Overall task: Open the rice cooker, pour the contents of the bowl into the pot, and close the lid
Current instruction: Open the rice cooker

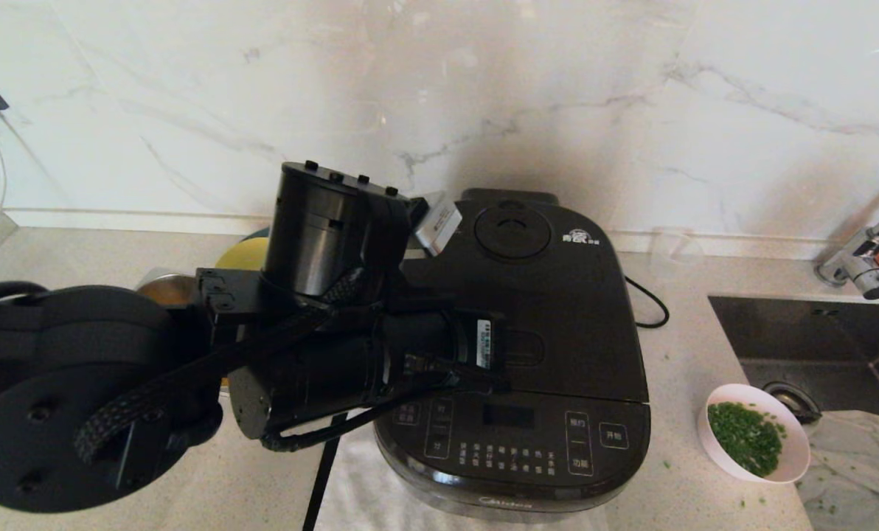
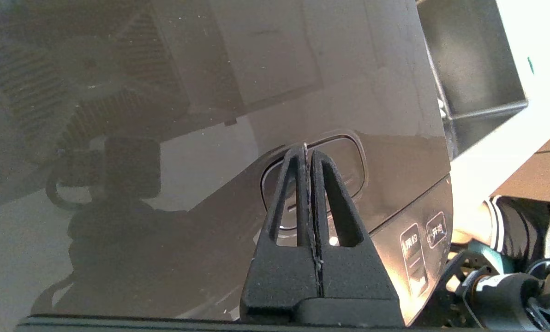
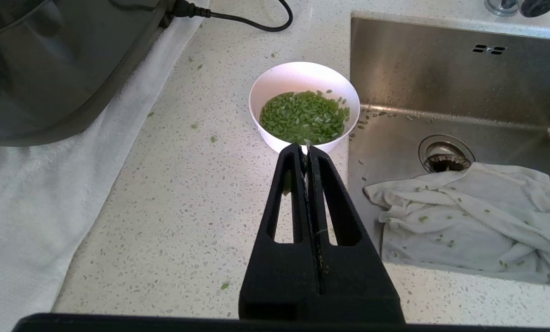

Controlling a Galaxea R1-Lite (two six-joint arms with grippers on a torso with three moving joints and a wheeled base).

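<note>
- Left arm [image 1: 189,354] is seen nearest the camera, stretched across the rice cooker [image 1: 535,354].
- Left claw [image 2: 308,150] is clenched, nothing held; its tips are placed at the rectangular latch button [image 2: 344,159] on the lid [image 1: 543,295]. Contact cannot be told.
- Lid is seen shut; cooker is set on a white cloth [image 3: 30,193] on the worktop [image 1: 675,479].
- Bowl [image 1: 755,433] with green contents [image 1: 745,436] is placed right of the cooker, just beside the sink [image 1: 815,332].
- Right claw [image 3: 306,150] is clenched, empty, held near the bowl.
</note>
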